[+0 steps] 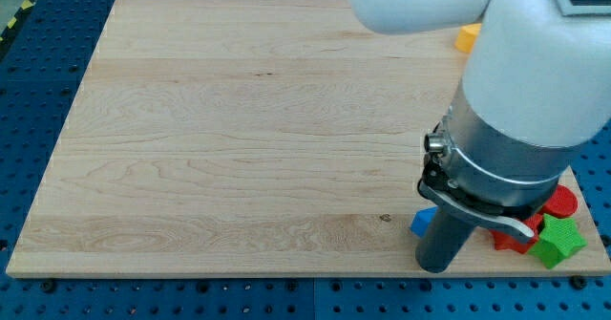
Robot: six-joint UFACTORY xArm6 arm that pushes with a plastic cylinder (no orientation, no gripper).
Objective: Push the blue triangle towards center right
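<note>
My tip pressing against the blue triangle near the desk's bottom right corner.

The white and grey arm (516,91) is reaching down from the view's top right, its wide body hanging over the right side of the pale wooden desk (239,138), and the dark straight rod is standing upright with my tip (438,266) sitting close to the desk's bottom edge. The end effector is only this rod, with nothing to spread or close, and it is clamping nothing. The small blue triangle block (421,222) is lying just to the view's left of the rod, touching it, partly hidden behind it. To the rod's right, in the bottom right corner, a red round block (561,201), another red block (520,241) of unclear shape and a green block (558,241) are clustering together. A yellow block (466,38) is peeking out near the desk's top right edge.
</note>
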